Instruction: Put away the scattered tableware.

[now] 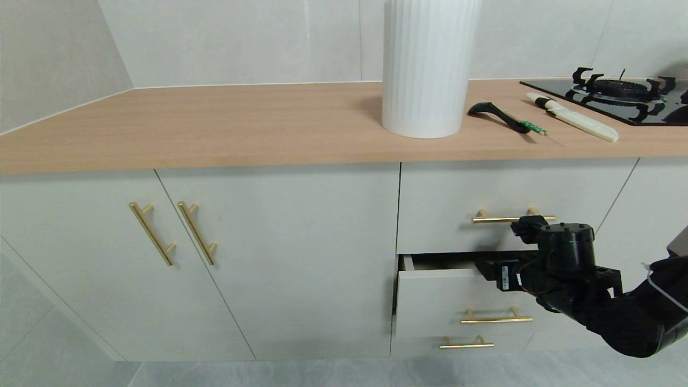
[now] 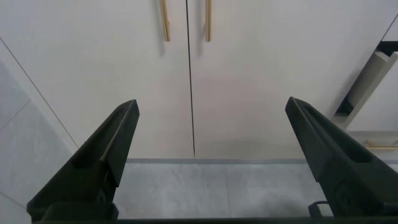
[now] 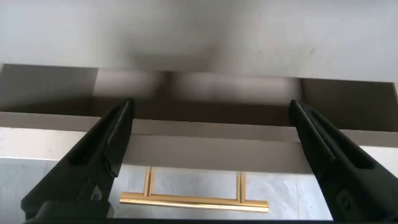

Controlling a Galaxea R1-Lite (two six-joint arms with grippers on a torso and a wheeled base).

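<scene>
So: drawer ajar, tableware up on the countertop

The tableware lies at the right end of the countertop (image 1: 215, 123), between the white ribbed cylinder (image 1: 424, 64) and the stove (image 1: 618, 94). The black spoon (image 1: 497, 115) is near the front edge, with a small green-handled piece (image 1: 533, 127) touching its tip; I can't tell what that piece is. The white knife (image 1: 572, 118) lies just beside them, towards the stove. All of it is loose and untouched.

The second drawer (image 1: 430, 301) is pulled out a little, which I judge is to make room for the pieces. The gap looks too narrow for that yet.

My right claw (image 3: 211, 109) is level with that drawer's top lip, pointing into the dark slot above its gold handle (image 1: 497, 319). Its jaws are spread wide and grasp nothing. The forearm comes in low from the right, wrist roughly horizontal. That looks like a good pose for hooking the front and pulling further.

My left claw (image 2: 211, 104) is also released and empty. It hangs low, facing the double cabinet doors (image 2: 249, 81), well apart from the tableware.
</scene>
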